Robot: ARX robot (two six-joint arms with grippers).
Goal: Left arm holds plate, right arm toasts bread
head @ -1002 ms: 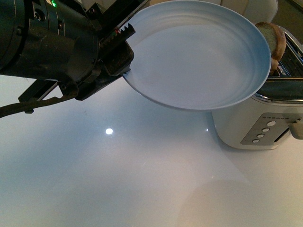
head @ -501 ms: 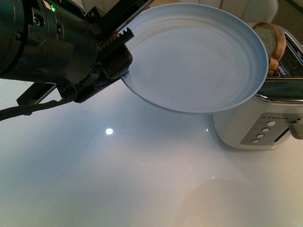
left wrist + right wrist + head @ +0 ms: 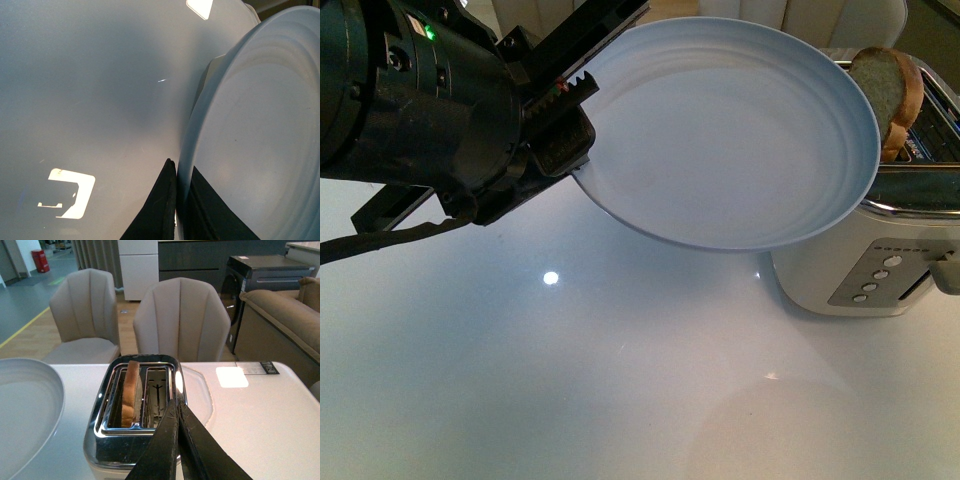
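My left gripper (image 3: 575, 125) is shut on the rim of the pale blue-white plate (image 3: 740, 130) and holds it tilted in the air, its far edge over the toaster (image 3: 865, 255). In the left wrist view the black jaws pinch the plate's rim (image 3: 181, 175). The bread (image 3: 888, 90) stands upright in the toaster's slot nearest the plate, its top sticking out; it also shows in the right wrist view (image 3: 130, 392). My right gripper (image 3: 177, 405) is shut and empty, held back from the toaster, pointing toward it.
The toaster has a panel of round buttons (image 3: 875, 280) and a lever (image 3: 948, 272) on its near face. The glossy white table (image 3: 570, 380) runs under the plate. Two beige chairs (image 3: 180, 320) stand behind the table, a sofa (image 3: 285, 315) beyond.
The left gripper has lowered the plate a little and moved it slightly left. More of the bread's top shows past the plate's rim.
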